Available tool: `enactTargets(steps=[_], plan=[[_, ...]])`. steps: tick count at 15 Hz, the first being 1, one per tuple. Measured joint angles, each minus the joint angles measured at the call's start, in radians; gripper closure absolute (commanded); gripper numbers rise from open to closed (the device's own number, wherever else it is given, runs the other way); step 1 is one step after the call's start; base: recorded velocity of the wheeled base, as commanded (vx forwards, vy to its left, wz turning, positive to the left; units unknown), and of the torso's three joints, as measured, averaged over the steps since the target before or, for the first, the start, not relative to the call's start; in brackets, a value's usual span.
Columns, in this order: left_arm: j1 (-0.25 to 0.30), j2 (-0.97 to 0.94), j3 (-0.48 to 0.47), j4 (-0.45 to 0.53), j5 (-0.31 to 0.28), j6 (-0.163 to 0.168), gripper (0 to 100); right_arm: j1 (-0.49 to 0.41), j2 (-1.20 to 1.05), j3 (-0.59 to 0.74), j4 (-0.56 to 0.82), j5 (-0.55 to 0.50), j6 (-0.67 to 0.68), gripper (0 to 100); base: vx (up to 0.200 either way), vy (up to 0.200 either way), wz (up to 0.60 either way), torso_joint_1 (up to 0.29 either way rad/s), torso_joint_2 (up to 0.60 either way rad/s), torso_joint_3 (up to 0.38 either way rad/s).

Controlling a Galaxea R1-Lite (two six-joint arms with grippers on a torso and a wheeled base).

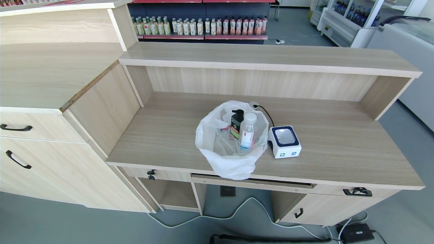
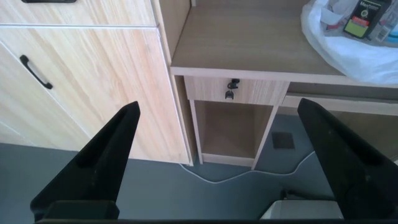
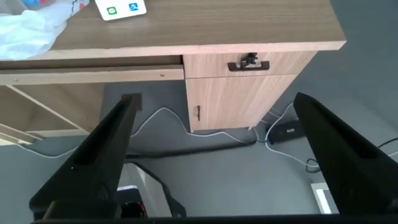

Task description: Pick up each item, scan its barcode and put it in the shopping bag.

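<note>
A white plastic shopping bag (image 1: 230, 159) stands open on the wooden counter (image 1: 339, 145). Inside it stand a clear bottle with a white cap (image 1: 247, 132) and a dark bottle with a black pump top (image 1: 236, 123). Just right of the bag sits the white barcode scanner (image 1: 284, 141) with its dark window facing up. My left gripper (image 2: 217, 162) is open, high in front of the counter's left end, with the bag (image 2: 354, 43) off to one side. My right gripper (image 3: 214, 162) is open too, just out past and above the counter's front edge, and the scanner (image 3: 121, 9) shows at the picture's edge.
The counter has a raised back ledge (image 1: 268, 57) and side walls. Tall cabinets with black handles (image 1: 15, 128) stand on the left. Under the counter are drawers, an open cubby (image 2: 233, 134) and cables on the grey floor (image 1: 237, 213). Shelves of bottles line the back.
</note>
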Motion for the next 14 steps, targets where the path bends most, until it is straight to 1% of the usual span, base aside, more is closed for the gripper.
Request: enactTargets(steps=[3,5,8,14], plan=[[0.0,0.0,-0.001,0.0,0.0,0.0,0,0.039,-0.106,0.0,0.014,-0.006,0.036,0,0.0,0.0,0.0,0.0,0.0,0.0],[0.0,0.0,-0.001,0.0,0.0,0.0,0,0.053,-0.148,0.0,0.058,-0.005,0.071,0,0.0,0.0,0.0,0.0,0.0,0.0],[0.0,0.0,-0.001,0.0,0.0,0.0,0,0.056,-0.171,0.0,0.065,-0.01,0.115,0,0.0,0.0,0.0,0.0,0.0,0.0],[0.0,0.0,0.0,0.0,0.0,0.0,0,0.057,-0.178,0.0,0.068,-0.01,0.115,0,0.0,0.0,0.0,0.0,0.0,0.0]])
